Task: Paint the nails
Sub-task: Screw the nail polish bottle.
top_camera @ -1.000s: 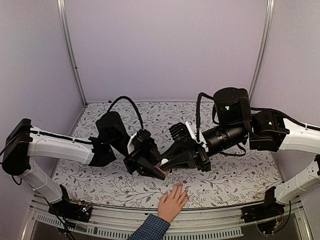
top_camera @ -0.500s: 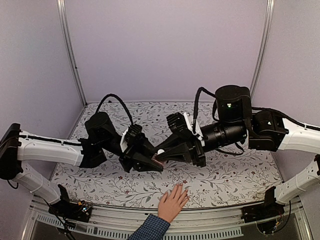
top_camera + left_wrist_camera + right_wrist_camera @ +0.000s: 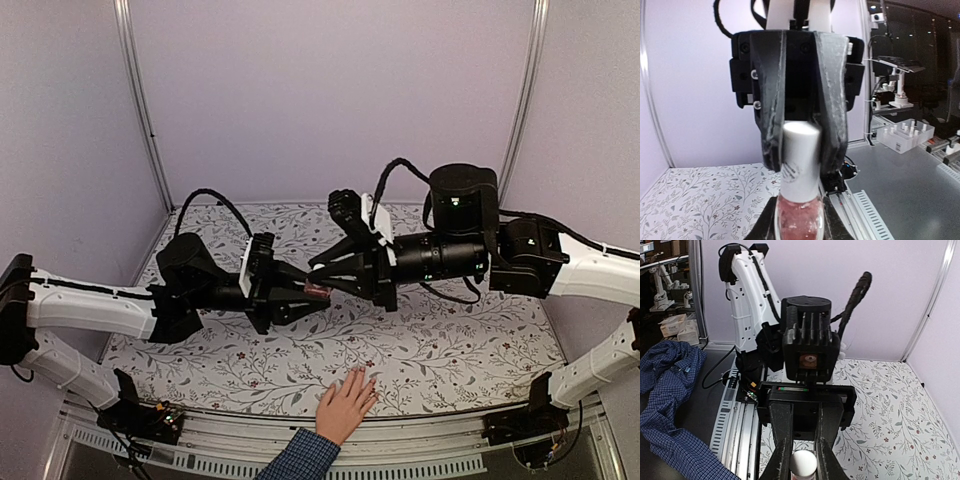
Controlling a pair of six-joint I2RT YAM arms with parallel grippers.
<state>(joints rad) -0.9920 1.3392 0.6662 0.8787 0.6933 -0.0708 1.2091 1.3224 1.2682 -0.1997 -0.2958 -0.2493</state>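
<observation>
The left gripper (image 3: 309, 296) had its fingers clamped on the glass body of a small pink bottle (image 3: 316, 292), which was held well above the floral-patterned table (image 3: 480, 350), roughly over its middle. In the left wrist view the bottle stood upright between the fingers, with its white cap (image 3: 801, 160) pointing up. The right gripper (image 3: 803, 460) faced the left gripper head-on from the opposite side. Its fingers (image 3: 781, 447) were closed together on the white cap, one on each side, as both wrist views showed. The two arms reached in from the left and right edges of the table and met nose to nose, so the bottle bridged the two sets of fingers. The cap was seated on the bottle neck, and no gap showed between cap and glass. A human hand (image 3: 347, 405) lay palm down at the near edge of the table, between the two arm bases, with its fingers spread slightly and pointing toward the far wall. A blue checked sleeve (image 3: 300, 458) covered the wrist. The nails (image 3: 357, 374) sat at the tips of those fingers, well apart from the bottle and nearer the camera than both grippers. They were too small in the overhead view to tell whether they carried any colour.
</observation>
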